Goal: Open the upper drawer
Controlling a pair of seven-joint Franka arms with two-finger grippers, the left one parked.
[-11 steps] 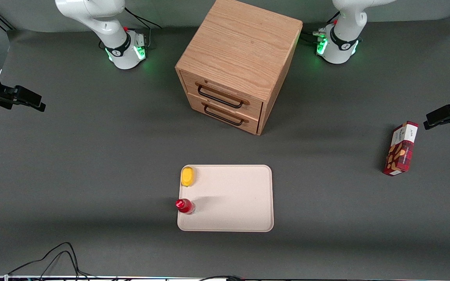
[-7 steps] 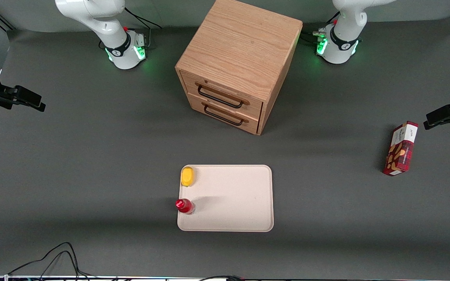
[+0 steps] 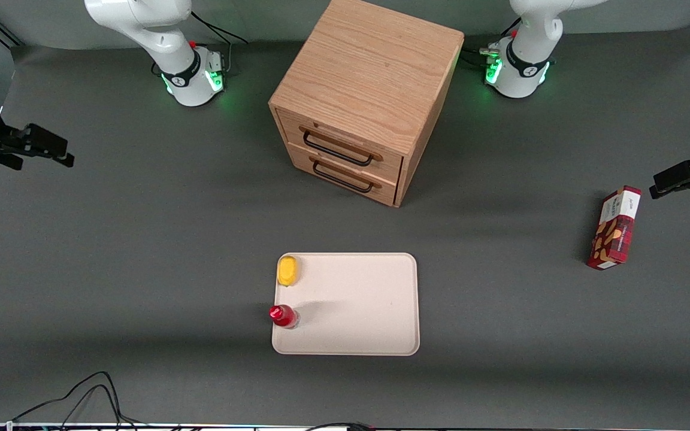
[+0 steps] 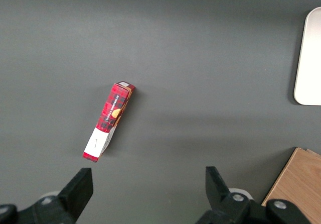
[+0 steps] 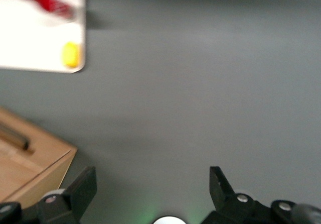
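tool (image 3: pixel 60 157): at the left edge of the front frame, above the counter (image 3: pixel 141 239), fingers spread wide, holding nothing
upper drawer (image 3: pixel 340 146): closed, top one of the cabinet (image 3: pixel 369 78), upper centre of the front frame, well apart from the tool

A pale rectangular tray (image 3: pixel 369 323) lies flat on the dark grey table (image 3: pixel 141 239). On it stand a small yellow object (image 3: pixel 288 270) and, at its 6 o'clock, a red-capped bottle (image 3: pixel 283 315) — both along one short edge. Well apart, at the tray's 2 o'clock, lies a red patterned box (image 3: pixel 614 228).
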